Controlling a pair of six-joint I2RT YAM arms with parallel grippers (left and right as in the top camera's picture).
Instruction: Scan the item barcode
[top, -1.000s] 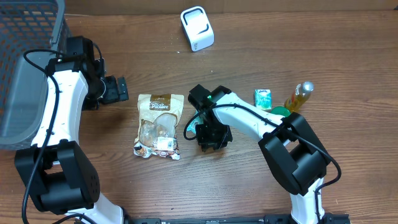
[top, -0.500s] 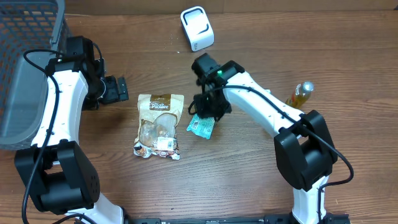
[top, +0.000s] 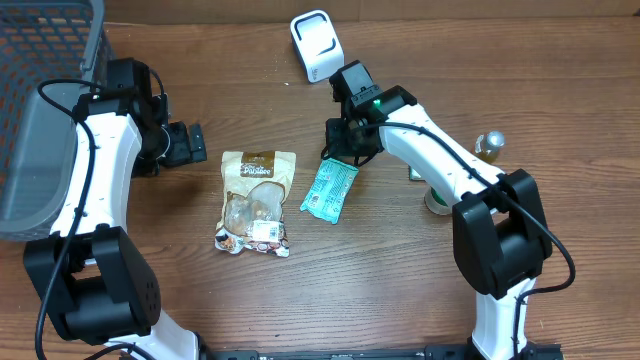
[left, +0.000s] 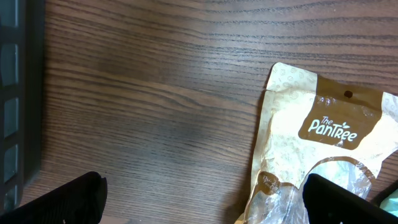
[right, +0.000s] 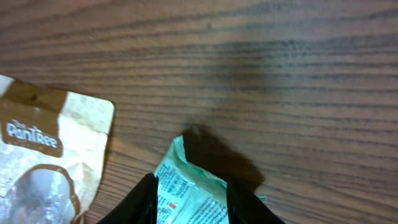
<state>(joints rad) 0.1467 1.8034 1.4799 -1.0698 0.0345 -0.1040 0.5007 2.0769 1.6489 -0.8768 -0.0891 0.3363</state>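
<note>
A teal snack packet (top: 331, 190) with printed text lies slanted on the table by my right gripper (top: 347, 152), which is part open and empty. In the right wrist view the packet (right: 186, 171) sits between both black fingers (right: 147, 200), and it lies on the wood below my right gripper (right: 191, 194), where it casts a shadow. The white barcode scanner (top: 317, 45) stands at the back, just beyond that gripper. My left gripper (top: 190, 143) is open beside the left of a beige PanTree pouch (top: 257, 200). In the left wrist view my left gripper (left: 205, 205) has its fingers wide apart and the pouch (left: 317, 149) at right.
A dark mesh basket (top: 40, 110) fills the left edge. A yellow bottle (top: 487, 148), a small green carton (top: 414, 172) partly behind the right arm and a round object (top: 436, 200) sit at the right.
The right arm has risen and moved back toward the white scanner, leaving the teal packet beside the pouch. The left arm has not moved.
</note>
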